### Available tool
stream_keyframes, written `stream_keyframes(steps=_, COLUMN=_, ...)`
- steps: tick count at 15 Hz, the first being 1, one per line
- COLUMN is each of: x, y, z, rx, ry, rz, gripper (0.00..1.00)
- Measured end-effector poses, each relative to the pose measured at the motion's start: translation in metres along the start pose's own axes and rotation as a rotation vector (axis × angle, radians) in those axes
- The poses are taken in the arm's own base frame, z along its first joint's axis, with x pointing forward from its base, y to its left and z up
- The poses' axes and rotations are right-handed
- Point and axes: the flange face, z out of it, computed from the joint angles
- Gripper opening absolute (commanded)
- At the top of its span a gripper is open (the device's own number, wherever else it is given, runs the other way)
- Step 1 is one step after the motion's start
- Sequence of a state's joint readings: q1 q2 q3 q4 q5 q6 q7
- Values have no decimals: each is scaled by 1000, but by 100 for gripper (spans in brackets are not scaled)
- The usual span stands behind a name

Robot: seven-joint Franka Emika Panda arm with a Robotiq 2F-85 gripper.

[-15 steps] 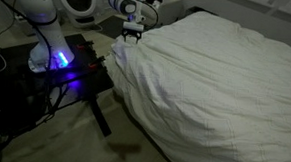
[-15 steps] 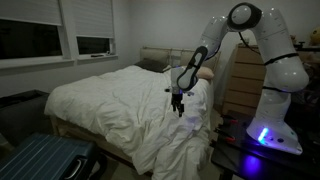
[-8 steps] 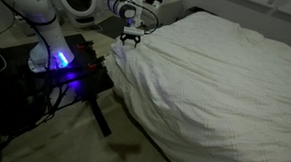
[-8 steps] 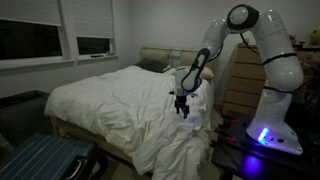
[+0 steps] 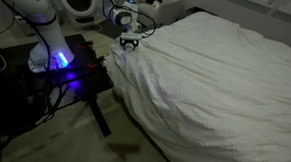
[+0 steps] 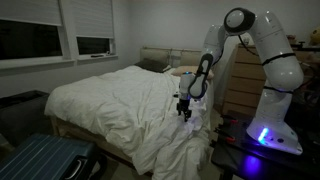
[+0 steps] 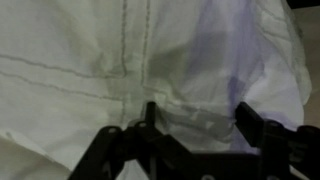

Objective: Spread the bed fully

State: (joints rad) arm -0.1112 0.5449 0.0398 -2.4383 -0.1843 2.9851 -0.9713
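Bed [image 5: 215, 85] fills most of the scene; its white cover [image 7: 100, 60] is soft, wrinkled, stitched in lines. Claw [image 7: 197, 118] is spread wide just above the cover's edge, holding nothing. Black surface [image 5: 74, 69] with a blue glow stands beside the bed; ribbed blue case [image 6: 40, 160] near the foot.

The bed [image 5: 220, 90] takes up most of the room, wide and low, under a soft white cover [image 6: 115, 100] that is creased all over. In both exterior views the top lies fairly flat though wrinkled. At one corner the fabric is bunched into thick folds [image 6: 180, 145] and spills down the side in a loose heap. A pale headboard [image 6: 152, 58] stands at the far end. Close up in the wrist view, the cover [image 7: 110, 60] shows stitched quilting lines crossing each other, with soft ridges of slack cloth between them.
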Motion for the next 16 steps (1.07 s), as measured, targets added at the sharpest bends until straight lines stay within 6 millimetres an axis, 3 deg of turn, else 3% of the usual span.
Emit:
stream_keyframes(steps=7, x=2, y=3, z=-1, rx=-17, ry=9, rz=141, gripper=1)
stream_keyframes(steps=11, x=17, y=-1, z=-5, rx=79, ry=-66, rz=128, gripper=1)
stream_keyframes(steps=16, x=15, y=-14, z=-31, rx=216, ry=-170, rz=43, gripper=1)
